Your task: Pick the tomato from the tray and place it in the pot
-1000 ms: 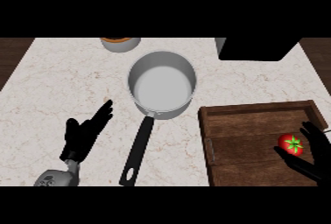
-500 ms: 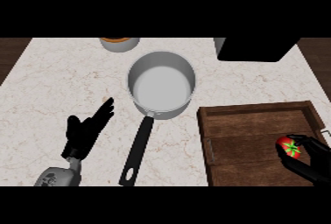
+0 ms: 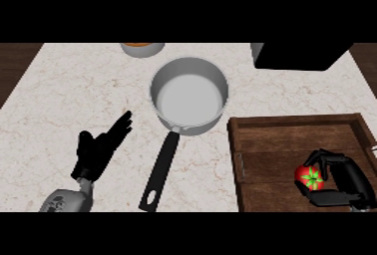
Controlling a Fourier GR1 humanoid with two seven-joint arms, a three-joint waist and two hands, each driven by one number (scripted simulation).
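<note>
Right hand closes on the tomato in the tray

The right hand [image 3: 340,179] curls its fingers and thumb around the tomato [image 3: 309,178], which sits in the wooden tray [image 3: 294,132], apparently to lift it toward the pot [image 3: 188,94] to the upper left. The tomato is red with a green star-shaped stem. The left hand [image 3: 99,149] hovers above the counter [image 3: 81,89], fingers spread and relaxed.

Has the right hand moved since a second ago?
Yes. Against the tray, the right hand has closed in from the right side and now curls around the tomato, which still sits low in the tray.
</note>
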